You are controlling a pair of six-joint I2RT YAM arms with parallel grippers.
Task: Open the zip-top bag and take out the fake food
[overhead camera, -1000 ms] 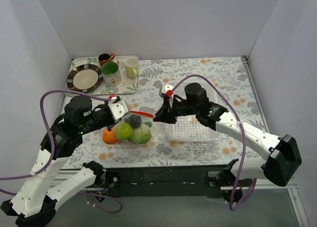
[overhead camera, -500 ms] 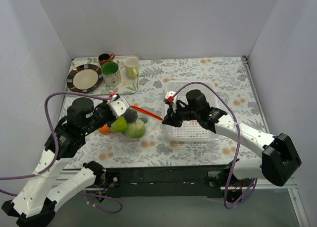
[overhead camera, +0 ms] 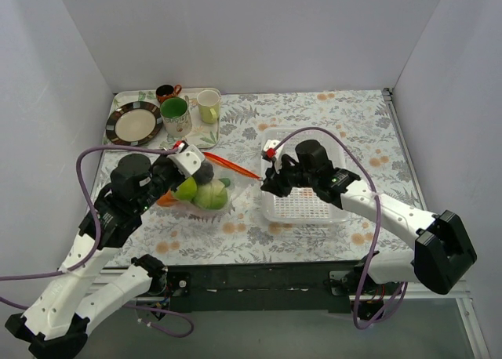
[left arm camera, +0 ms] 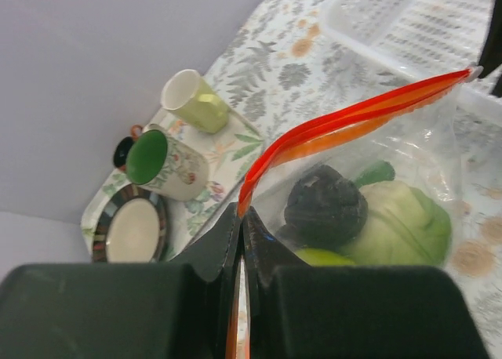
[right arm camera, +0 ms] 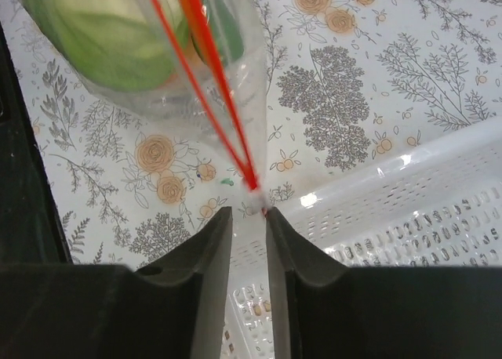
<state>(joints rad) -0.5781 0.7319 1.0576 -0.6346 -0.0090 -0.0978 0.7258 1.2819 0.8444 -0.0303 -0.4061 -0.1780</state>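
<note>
The zip-top bag [overhead camera: 205, 196] lies left of centre, clear, with its orange-red zip strip [overhead camera: 231, 164] stretched between both grippers. Inside it are the fake food: green fruits [overhead camera: 212, 194], a dark piece [overhead camera: 205, 173] and an orange [overhead camera: 166, 198]. My left gripper [overhead camera: 196, 155] is shut on the strip's left end [left arm camera: 241, 214]; the dark piece [left arm camera: 325, 206] and a green fruit [left arm camera: 400, 222] show just beyond it. My right gripper [overhead camera: 265, 183] sits at the strip's right corner. In the right wrist view its jaws [right arm camera: 247, 214] stand slightly apart, with the bag's corner [right arm camera: 252, 188] at their tips.
A white perforated basket [overhead camera: 337, 215] stands under and right of my right gripper. At the back left a tray [overhead camera: 212, 139] holds a green-lined mug [overhead camera: 176, 114], a cream mug [overhead camera: 208, 106], a small dark cup [overhead camera: 166, 92] and a plate [overhead camera: 134, 124]. White walls enclose the table.
My left gripper has drawn its end of the strip back, and the bag with the fruits has shifted with it. My right gripper has moved slightly right, to the basket's edge.
</note>
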